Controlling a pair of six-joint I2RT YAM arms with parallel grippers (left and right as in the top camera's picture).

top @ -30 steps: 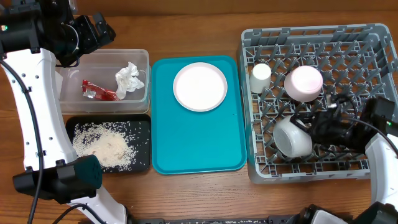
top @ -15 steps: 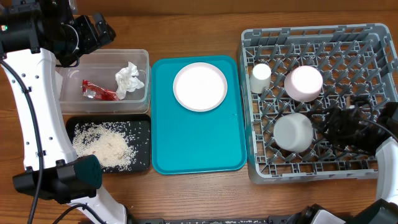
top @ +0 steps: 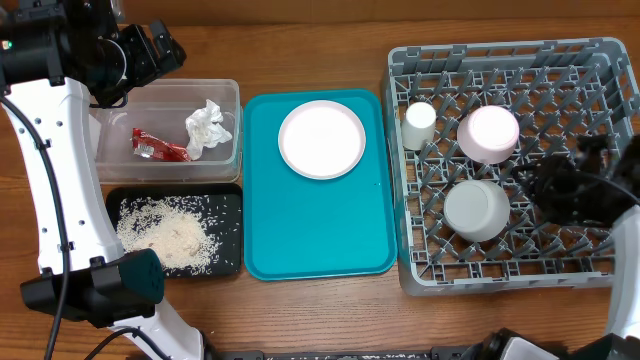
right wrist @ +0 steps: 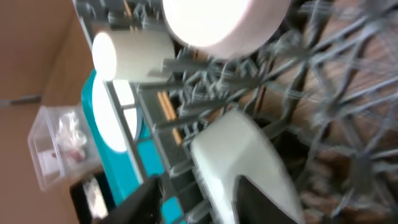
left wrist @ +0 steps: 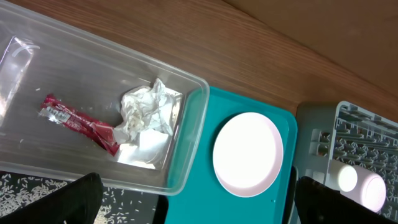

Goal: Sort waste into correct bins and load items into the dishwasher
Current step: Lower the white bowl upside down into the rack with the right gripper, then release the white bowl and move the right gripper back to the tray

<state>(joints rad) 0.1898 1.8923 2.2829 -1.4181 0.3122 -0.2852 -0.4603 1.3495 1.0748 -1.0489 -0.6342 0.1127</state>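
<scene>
A white plate [top: 321,139] lies on the teal tray [top: 310,235]; it also shows in the left wrist view [left wrist: 247,154]. The grey dish rack [top: 600,280] holds a small white cup [top: 420,120], an upturned pink bowl [top: 488,133] and an upside-down white mug [top: 477,209]. My right gripper [top: 530,195] is just right of that mug. In the right wrist view its fingers [right wrist: 205,202] are apart, with the mug [right wrist: 239,155] right at them. My left gripper [top: 165,48] hangs open and empty above the clear bin's far edge; its fingers [left wrist: 199,202] show in the left wrist view.
The clear bin [top: 110,170] holds a red wrapper [top: 158,148] and crumpled tissue [top: 206,127]. A black bin [top: 232,195] holds scattered rice [top: 170,235]. Bare wood runs along the table's far side.
The white mug has gone from lying tilted with its base showing to upside down in the rack. My right gripper has drawn back to the right. The left arm has not moved.
</scene>
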